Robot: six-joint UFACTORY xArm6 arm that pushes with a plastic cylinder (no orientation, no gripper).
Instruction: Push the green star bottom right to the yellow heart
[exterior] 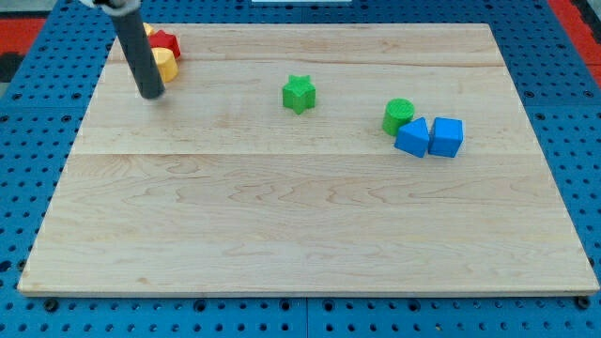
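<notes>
Camera view: my tip (pixel 152 95), bare and holding nothing, sits well left of the green star (pixel 299 94), just beside the yellow block (pixel 166 65) under a red block (pixel 166 43) at the star's upper left.

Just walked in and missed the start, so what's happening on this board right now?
A single arm with a dark rod is working a wooden board. My tip sits near the view's top left, just beside a yellow block and a red block partly hidden behind the rod. The green star lies alone well to the view's right of my tip, untouched. Farther right, a green cylinder and two blue blocks cluster together.
</notes>
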